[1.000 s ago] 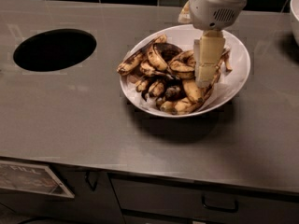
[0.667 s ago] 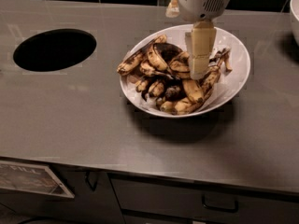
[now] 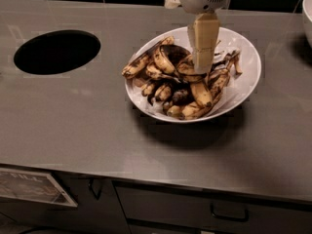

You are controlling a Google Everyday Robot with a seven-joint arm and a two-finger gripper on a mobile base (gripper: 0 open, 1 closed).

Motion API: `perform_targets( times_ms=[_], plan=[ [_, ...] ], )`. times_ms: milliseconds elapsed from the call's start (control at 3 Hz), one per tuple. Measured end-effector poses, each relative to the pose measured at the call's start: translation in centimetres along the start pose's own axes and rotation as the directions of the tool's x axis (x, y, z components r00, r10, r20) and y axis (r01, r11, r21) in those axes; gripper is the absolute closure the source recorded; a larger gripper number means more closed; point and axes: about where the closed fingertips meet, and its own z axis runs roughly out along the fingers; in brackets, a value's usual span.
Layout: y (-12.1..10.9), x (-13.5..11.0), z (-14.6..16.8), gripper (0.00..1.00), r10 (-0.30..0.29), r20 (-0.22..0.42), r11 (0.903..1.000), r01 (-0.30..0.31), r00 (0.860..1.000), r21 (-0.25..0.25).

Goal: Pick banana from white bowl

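The white bowl [image 3: 249,67] sits on the grey steel counter, right of centre, heaped with several overripe bananas. A large curved, mostly black-brown banana [image 3: 171,53] lies near the top of the pile, at its back left. Smaller, yellower spotted bananas [image 3: 200,94] lie around it. My gripper [image 3: 202,66] hangs straight down from the top of the view. Its tip is in the air above the pile, just right of the dark banana. It hides the bananas behind it.
A round black hole [image 3: 57,51] is cut in the counter at the left. The edge of a second white vessel [image 3: 307,13] shows at the far right. Black wall tiles run along the back. Drawers with handles [image 3: 229,213] are below the front edge.
My gripper has shifted left and a little towards the back over the bowl, ending closer to the dark banana. The bananas and bowl have not moved.
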Motion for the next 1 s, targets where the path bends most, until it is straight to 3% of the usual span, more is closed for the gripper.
perform_targets(
  times_ms=[333, 667, 1000],
  plan=[
    [-0.58, -0.46, 0.00, 0.00, -0.046, -0.002, 0.9985, 0.046, 0.999, 0.030],
    [-0.45, -0.58, -0.31, 0.00, -0.124, 0.013, 0.9905, 0.122, 0.992, 0.063],
    [0.00, -0.52, -0.33, 0.00, -0.209, 0.030, 0.9741, 0.205, 0.977, 0.095]
  ],
)
